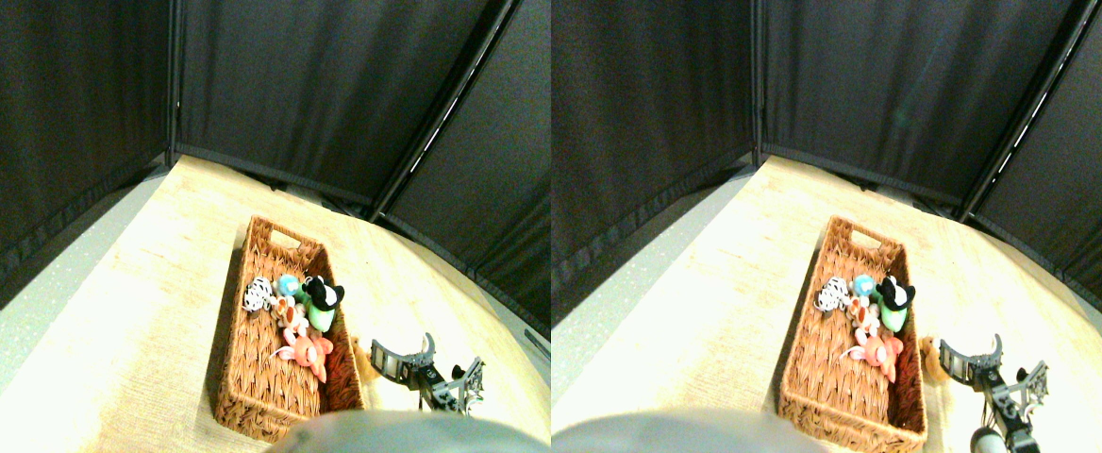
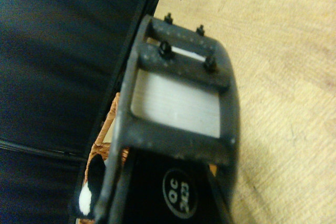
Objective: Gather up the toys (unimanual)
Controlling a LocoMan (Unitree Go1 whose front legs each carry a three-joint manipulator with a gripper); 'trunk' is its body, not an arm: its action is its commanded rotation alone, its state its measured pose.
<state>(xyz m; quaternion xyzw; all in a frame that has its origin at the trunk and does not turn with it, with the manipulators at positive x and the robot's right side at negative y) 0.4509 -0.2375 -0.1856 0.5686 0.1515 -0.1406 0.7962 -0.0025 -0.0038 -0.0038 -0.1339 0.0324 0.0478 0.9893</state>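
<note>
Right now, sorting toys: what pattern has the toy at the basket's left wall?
Black-and-white spots; stereo pair view.

I see a brown woven wicker basket (image 1: 258, 377) on the pale wood-grain tabletop (image 1: 117, 330). Inside it: a black-and-white spotted toy (image 1: 256, 295), a blue toy (image 1: 288, 284), a green toy (image 1: 318, 317), a black-and-white toy (image 1: 324, 293) and a pink-red toy (image 1: 307, 351). Black curtains (image 1: 325, 85) hang behind.

Black curtain panels (image 1: 325, 85); pale, seemingly wooden tabletop (image 1: 117, 340).
</note>
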